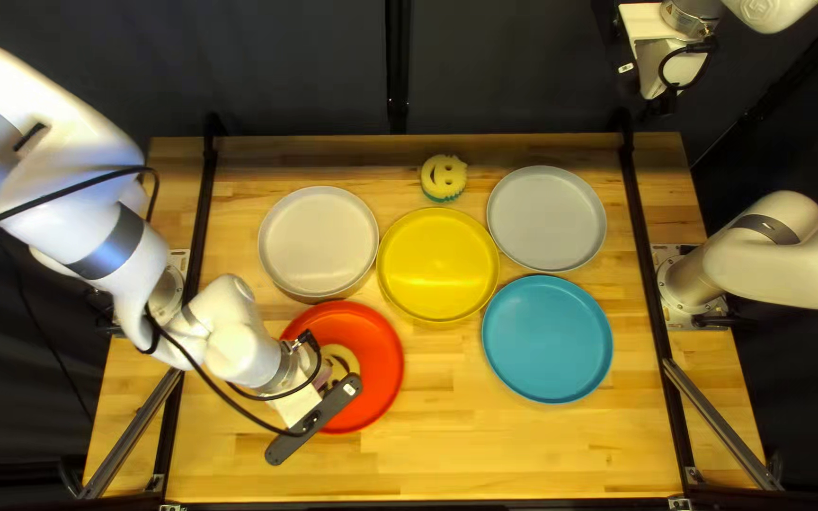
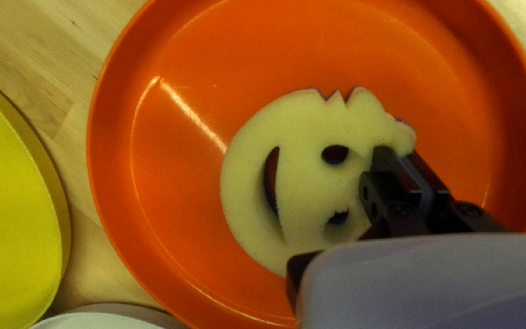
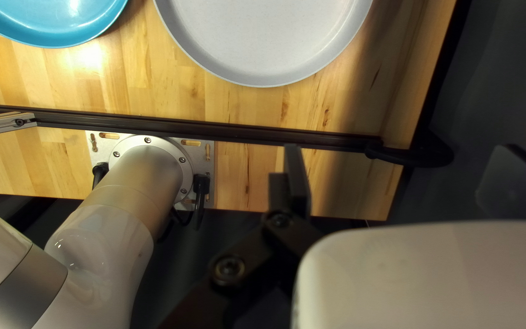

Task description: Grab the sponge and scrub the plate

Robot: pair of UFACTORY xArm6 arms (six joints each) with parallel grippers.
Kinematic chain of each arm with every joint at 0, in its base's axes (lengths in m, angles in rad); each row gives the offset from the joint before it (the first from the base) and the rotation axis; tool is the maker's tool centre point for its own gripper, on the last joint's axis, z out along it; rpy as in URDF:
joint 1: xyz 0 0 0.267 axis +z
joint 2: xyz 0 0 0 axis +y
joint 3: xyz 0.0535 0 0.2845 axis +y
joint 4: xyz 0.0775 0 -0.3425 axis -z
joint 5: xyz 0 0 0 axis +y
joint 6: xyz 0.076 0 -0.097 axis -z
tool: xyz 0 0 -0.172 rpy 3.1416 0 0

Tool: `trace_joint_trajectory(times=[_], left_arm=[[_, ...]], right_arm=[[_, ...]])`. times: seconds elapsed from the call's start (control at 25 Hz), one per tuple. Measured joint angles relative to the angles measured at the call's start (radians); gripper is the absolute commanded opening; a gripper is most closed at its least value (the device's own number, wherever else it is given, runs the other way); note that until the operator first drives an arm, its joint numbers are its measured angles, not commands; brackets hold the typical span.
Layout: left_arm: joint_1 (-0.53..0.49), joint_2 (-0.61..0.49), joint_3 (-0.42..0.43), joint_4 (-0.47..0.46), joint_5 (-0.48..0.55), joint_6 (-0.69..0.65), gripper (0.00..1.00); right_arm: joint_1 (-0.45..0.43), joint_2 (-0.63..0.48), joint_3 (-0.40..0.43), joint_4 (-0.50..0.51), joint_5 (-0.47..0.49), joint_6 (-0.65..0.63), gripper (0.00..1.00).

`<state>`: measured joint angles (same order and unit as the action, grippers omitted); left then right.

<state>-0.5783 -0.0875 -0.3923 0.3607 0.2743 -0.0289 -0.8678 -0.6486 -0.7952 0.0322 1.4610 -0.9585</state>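
Yellow smiley-face foam sponge (image 2: 257, 128) is over the round red-orange plate (image 2: 171, 67), at the lower left of the top left view. My left pincer (image 1: 335, 378) holds it, squeezed between two fingers. I can't tell if it touches the plate. My right pincer (image 1: 660, 100) is wide, at the upper right. Another smiley sponge (image 1: 444, 176) sits near the yellow plate (image 1: 439, 265) on the wooden counter (image 1: 485, 454).

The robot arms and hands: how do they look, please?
My left arm and right arm are glossy white tubes with rounded joints and silver-grey bands. Black cables run along the left one and loop at the right wrist. My left hand and right hand have slim black fingers on black links.
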Motion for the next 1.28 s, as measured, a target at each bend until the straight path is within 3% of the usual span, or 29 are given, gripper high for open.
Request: trace_joint_trajectory(times=[0.28, 0.64, 0.84, 1.04, 1.28], left_arm=[[-0.001, -0.022, 0.016, -0.005, 0.010, -0.017, 0.00], [0.163, 0.102, -0.108, -0.048, -0.029, 0.227, 0.00], [0.202, 0.137, -0.146, -0.084, -0.044, 0.319, 0.00], [0.178, 0.100, -0.104, -0.064, -0.043, 0.271, 0.00], [0.109, 0.020, -0.007, 0.002, -0.042, 0.102, 0.00]], right_arm=[[0.000, 0.000, 0.000, 0.000, 0.000, 0.000, 1.00], [0.000, 0.000, 0.000, 0.000, 0.000, 0.000, 1.00], [0.000, 0.000, 0.000, 0.000, 0.000, 0.000, 1.00], [0.000, 0.000, 0.000, 0.000, 0.000, 0.000, 1.00], [0.000, 0.000, 0.000, 0.000, 0.000, 0.000, 1.00]])
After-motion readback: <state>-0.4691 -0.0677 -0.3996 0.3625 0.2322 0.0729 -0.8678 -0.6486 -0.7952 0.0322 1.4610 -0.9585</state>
